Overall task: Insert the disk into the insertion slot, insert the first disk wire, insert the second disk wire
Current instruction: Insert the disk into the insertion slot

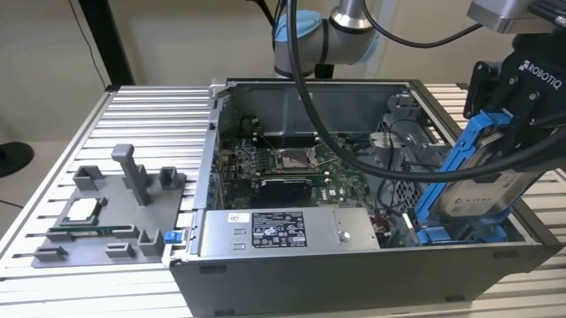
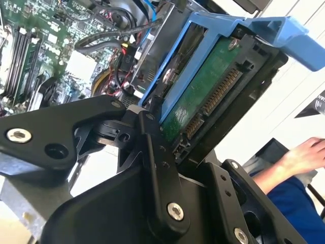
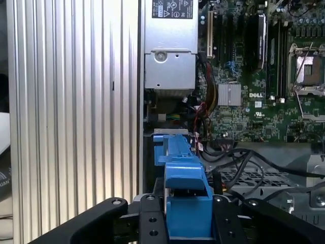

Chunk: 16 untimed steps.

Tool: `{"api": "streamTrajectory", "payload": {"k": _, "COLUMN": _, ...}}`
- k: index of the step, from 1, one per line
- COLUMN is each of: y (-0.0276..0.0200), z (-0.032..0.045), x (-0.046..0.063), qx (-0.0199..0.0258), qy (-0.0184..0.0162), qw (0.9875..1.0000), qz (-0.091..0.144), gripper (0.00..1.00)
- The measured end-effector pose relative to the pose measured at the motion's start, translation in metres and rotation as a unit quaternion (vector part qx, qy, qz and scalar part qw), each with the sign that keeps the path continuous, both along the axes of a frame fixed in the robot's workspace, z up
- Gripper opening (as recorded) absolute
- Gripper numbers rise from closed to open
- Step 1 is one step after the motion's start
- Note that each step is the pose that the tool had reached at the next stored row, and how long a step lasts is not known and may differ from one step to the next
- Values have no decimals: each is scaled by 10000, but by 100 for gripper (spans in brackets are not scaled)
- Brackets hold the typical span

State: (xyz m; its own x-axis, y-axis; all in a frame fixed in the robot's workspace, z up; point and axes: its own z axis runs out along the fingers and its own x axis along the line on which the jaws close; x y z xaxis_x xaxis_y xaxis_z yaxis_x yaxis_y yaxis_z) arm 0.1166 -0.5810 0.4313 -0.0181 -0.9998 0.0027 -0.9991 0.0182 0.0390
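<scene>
**Fig. Disk held tilted at a corner of the open computer case.**

Exterior view: my gripper (image 1: 497, 136) pinches the upper end of the disk (image 1: 473, 192). The disk stands tilted, with its lower end inside the open computer case (image 1: 354, 275) at the corner on the exterior view's right, near the power-supply box (image 1: 265, 232). The case lies on the ribbed counter (image 1: 150, 119), beside a grey fixture tray (image 1: 97, 225). Second wrist view: my fingers (image 2: 155, 142) clamp the disk from both sides below its blue frame (image 2: 244, 28). The green circuit board (image 2: 203, 86) faces the camera, and a person's hand (image 2: 310, 152) lies beyond. First wrist view: the frame, seen edge-on, reaches from my gripper toward the power-supply box, with the motherboard (image 3: 254, 101) alongside.
</scene>
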Motion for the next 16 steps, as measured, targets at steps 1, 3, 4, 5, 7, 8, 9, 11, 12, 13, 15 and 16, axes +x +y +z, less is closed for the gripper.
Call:
{"api": "streamTrajectory", "payload": {"k": 1, "y": 0, "z": -13, "x": 0, "qx": 2, "qy": 0, "qw": 10000, "qz": 0, "gripper": 0}}
{"api": "streamTrajectory", "payload": {"k": 3, "y": 2, "z": -35, "x": 0, "qx": 6, "qy": 0, "qw": 10000, "qz": 0, "gripper": 0}}
{"api": "streamTrajectory", "payload": {"k": 4, "y": 5, "z": -45, "x": 0, "qx": 9, "qy": 0, "qw": 10000, "qz": 0, "gripper": 0}}
{"api": "streamTrajectory", "payload": {"k": 5, "y": 10, "z": -54, "x": 0, "qx": 14, "qy": 0, "qw": 10000, "qz": 0, "gripper": 0}}
{"api": "streamTrajectory", "payload": {"k": 7, "y": 21, "z": -66, "x": 0, "qx": 28, "qy": 0, "qw": 10000, "qz": 0, "gripper": 0}}
{"api": "streamTrajectory", "payload": {"k": 8, "y": 24, "z": -73, "x": 0, "qx": 39, "qy": 0, "qw": 10000, "qz": 0, "gripper": 0}}
{"api": "streamTrajectory", "payload": {"k": 9, "y": 27, "z": -79, "x": 0, "qx": 51, "qy": 0, "qw": 10000, "qz": 0, "gripper": 0}}
{"api": "streamTrajectory", "payload": {"k": 11, "y": 28, "z": -87, "x": 6, "qx": 68, "qy": 0, "qw": 10000, "qz": 0, "gripper": 0}}
{"api": "streamTrajectory", "payload": {"k": 12, "y": 28, "z": -94, "x": 11, "qx": 76, "qy": 0, "qw": 10000, "qz": 0, "gripper": 0}}
{"api": "streamTrajectory", "payload": {"k": 13, "y": 29, "z": -101, "x": 14, "qx": 84, "qy": 0, "qw": 10000, "qz": 0, "gripper": 0}}
{"api": "streamTrajectory", "payload": {"k": 15, "y": 29, "z": -116, "x": 18, "qx": 99, "qy": 0, "qw": 10000, "qz": 0, "gripper": 0}}
{"api": "streamTrajectory", "payload": {"k": 16, "y": 29, "z": -124, "x": 20, "qx": 108, "qy": 0, "qw": 9999, "qz": 0, "gripper": 0}}
